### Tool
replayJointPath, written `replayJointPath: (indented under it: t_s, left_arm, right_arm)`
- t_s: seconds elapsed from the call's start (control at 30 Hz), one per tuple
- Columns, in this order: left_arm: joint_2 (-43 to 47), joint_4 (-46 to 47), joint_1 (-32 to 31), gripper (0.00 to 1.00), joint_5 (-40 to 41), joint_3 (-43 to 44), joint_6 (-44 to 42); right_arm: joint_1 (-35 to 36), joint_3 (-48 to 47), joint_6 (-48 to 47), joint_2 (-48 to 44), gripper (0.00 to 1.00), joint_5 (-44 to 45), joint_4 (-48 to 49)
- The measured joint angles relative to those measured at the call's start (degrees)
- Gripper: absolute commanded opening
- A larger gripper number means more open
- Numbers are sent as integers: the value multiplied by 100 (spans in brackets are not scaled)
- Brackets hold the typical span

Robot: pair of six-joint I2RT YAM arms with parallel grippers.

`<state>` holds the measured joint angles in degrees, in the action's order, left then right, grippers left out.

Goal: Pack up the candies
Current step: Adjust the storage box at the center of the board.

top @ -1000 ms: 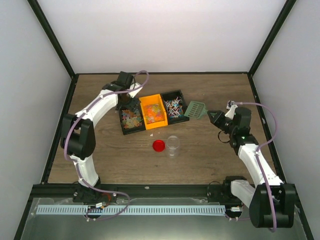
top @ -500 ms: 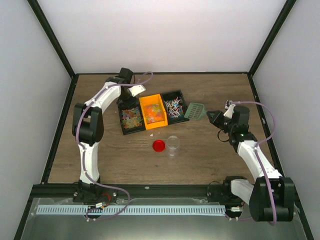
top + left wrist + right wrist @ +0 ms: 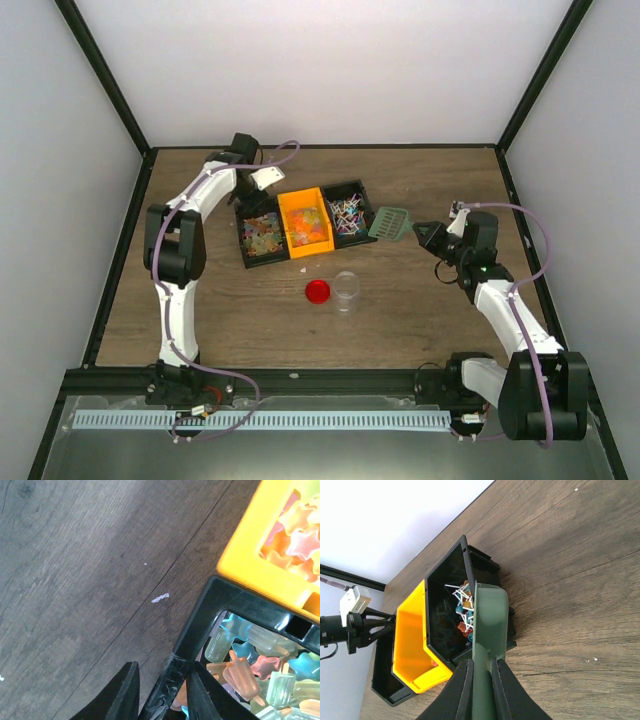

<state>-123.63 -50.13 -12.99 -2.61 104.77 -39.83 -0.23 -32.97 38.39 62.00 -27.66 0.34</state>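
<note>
Within the last second the left hand [image 3: 256, 188] has been drawn back from above the left black bin [image 3: 246, 243] to that bin's far left corner, and its fingers have been brought in from a wide spread. In the left wrist view the bin's corner wall [image 3: 207, 602] is seen between the two fingers [image 3: 125, 692], one outside over the tabletop [image 3: 420, 310] and one inside among the sweets. The left hand [image 3: 165, 669] is judged to be still closing on that wall, and a sliver of gap beside the outer finger cannot be ruled out.

Nothing else has been shifted. The green scoop [image 3: 390, 221] is gripped by its handle in the right hand [image 3: 425, 235], and is held just beside the right black bin [image 3: 352, 184], its mouth [image 3: 489, 615] against that bin's outer edge.

The candies [image 3: 263, 233] are all in the three bins:
- Popsicle and star shapes [image 3: 245, 675] lie in the left black bin.
- Stars [image 3: 300, 535] lie in the yellow bin [image 3: 303, 197].
- Thin stick sweets [image 3: 462, 605] lie in the right black bin.

The clear jar [image 3: 346, 290] stands open and apparently empty nearer the arms, with the red lid [image 3: 318, 291] just beside it.

The bin row is apparently being taken hold of so that it can be steadied or dragged for scooping. Packing itself has not been started.
</note>
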Motion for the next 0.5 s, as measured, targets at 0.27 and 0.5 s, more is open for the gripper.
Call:
replayJointPath:
  t_s: [0.27,0.5]
  left_arm:
    - [-7,-22,0,10,-24,0,-33]
    - [-37,295,61,10,-50,-59,291]
  right_arm:
    - [0,0,2,0,1,0,4]
    - [0,0,24,90,1,-22,74]
